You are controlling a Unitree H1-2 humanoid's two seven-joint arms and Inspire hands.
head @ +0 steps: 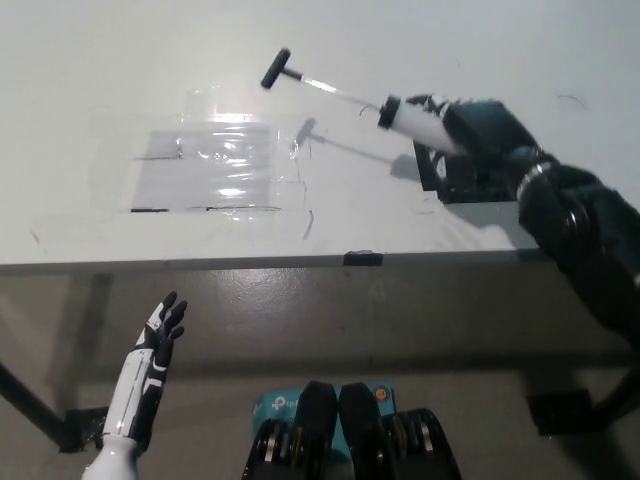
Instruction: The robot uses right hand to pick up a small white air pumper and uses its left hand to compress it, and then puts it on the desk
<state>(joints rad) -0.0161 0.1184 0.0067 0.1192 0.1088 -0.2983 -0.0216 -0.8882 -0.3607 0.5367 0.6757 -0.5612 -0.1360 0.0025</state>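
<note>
Now, in the head view, the black right hand (470,130) grips the white barrel of the small air pumper (415,119) above the white desk (120,80), far right, its thin rod and black T-handle (276,69) pointing left. The white left hand (160,335) waits open, near left, below the desk edge. It should reach the handle squarely and push along the rod.

A shiny clear plastic sheet (218,168) lies flat on the white table; a small black clip (363,258) sits on the table's front edge; a blue box (290,405) is on the floor below.
</note>
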